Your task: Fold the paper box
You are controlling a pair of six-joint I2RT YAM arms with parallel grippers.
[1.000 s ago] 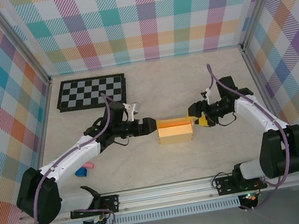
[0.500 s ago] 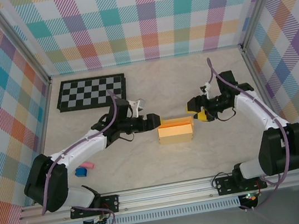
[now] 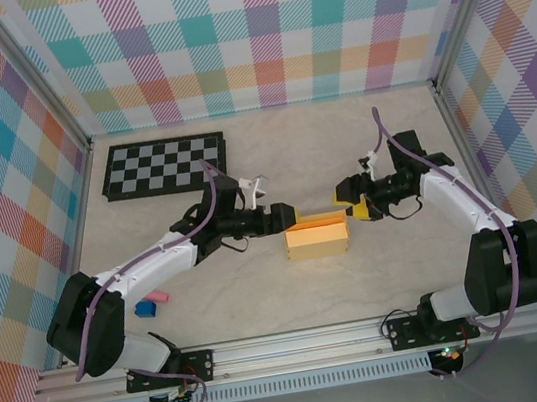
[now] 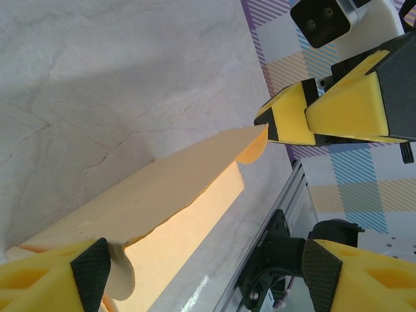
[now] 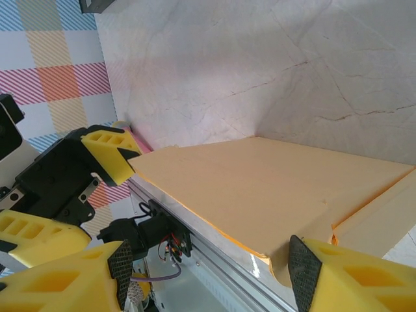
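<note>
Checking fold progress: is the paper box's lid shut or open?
Partly open: the paper box has its lid flap raised, with a lit gap beneath it in the left wrist view.

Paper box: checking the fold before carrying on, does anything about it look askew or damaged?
Nothing looks torn or askew. The paper box has its rear flap raised, not yet folded down, between the left pincer and the right pincer.
</note>
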